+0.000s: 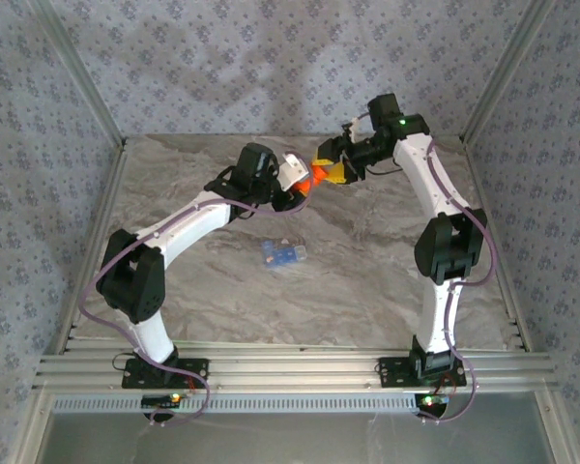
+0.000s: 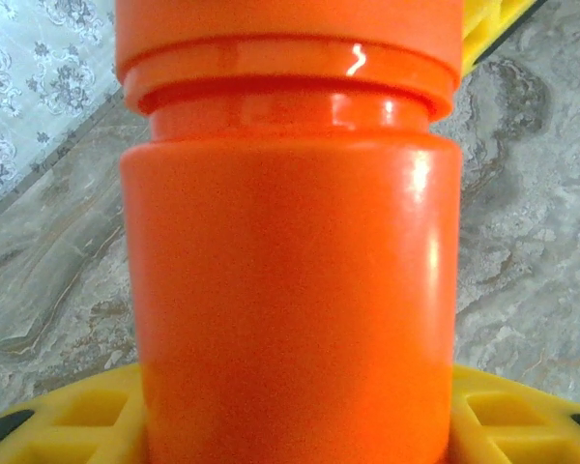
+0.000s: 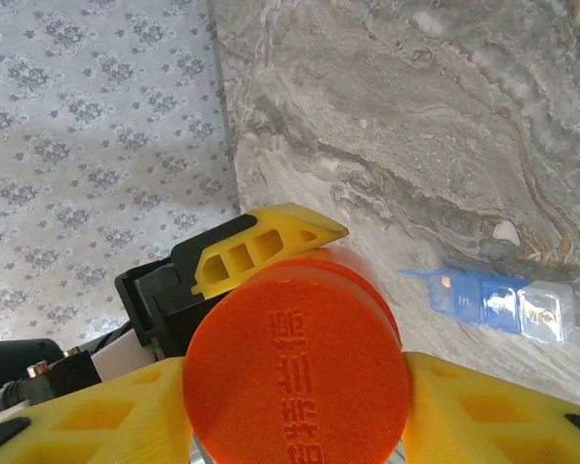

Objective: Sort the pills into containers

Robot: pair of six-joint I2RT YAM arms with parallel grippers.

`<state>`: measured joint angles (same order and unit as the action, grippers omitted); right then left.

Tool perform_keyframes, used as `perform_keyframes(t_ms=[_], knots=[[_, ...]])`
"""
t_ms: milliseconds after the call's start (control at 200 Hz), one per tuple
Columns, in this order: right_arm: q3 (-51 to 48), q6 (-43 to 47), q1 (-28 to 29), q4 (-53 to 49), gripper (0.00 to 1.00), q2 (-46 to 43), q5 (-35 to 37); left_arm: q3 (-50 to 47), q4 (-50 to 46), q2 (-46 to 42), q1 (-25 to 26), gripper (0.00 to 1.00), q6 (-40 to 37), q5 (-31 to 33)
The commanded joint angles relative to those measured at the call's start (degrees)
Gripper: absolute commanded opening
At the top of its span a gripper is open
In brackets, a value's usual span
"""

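The bright orange bottle [image 1: 317, 174] hangs above the far middle of the table between both grippers. My left gripper [image 1: 304, 184] is shut on its body [image 2: 290, 290], with yellow fingers [image 2: 68, 416] at either side of its lower part. My right gripper [image 3: 295, 406] is opening round the red-orange cap [image 3: 295, 367], a yellow finger [image 3: 483, 406] at each side. One finger of the left gripper [image 3: 261, 242] reaches along the bottle behind the cap. The pale blue translucent container [image 1: 283, 253] lies on the table, lid open [image 3: 503, 304], with a small orange dot inside.
The marble table [image 1: 367, 280] has patterned walls at the back and both sides. A small white speck [image 3: 506, 232] lies on the table near the blue container. The aluminium rail [image 1: 290, 372] with both arm bases runs along the near edge.
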<state>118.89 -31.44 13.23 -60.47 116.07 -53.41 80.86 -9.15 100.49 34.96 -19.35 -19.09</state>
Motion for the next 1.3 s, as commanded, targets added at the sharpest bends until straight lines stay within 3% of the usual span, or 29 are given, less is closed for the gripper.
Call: perform_keyframes(t_ms=[0,460,810,990,1165,1294], knots=[[2.5,-0.1,1.2,-2.2,0.58,1.0,-3.5,3.0,8.9,-1.8,2.1,0.00,1.1,-4.9],[2.9,-3.9,-1.3,2.2,0.74,-1.8,-3.5,1.7,11.1,-1.8,2.1,0.00,3.3,-3.4],[-1.4,-4.2,-2.9,5.1,0.80,-4.9,-4.0,0.7,14.2,-2.1,0.8,0.00,6.7,-2.7],[-6.9,-11.0,-5.8,15.0,0.82,-9.2,-4.8,-0.1,15.0,-2.8,-0.4,0.00,8.6,-3.5],[-15.5,-23.8,-10.0,35.2,0.83,-14.3,-5.4,-1.3,15.9,-3.7,-1.7,0.00,10.5,-4.4],[-16.3,-24.5,-11.2,37.6,0.82,-15.2,-4.5,-1.9,17.0,-4.4,-2.6,0.00,12.6,-5.3]])
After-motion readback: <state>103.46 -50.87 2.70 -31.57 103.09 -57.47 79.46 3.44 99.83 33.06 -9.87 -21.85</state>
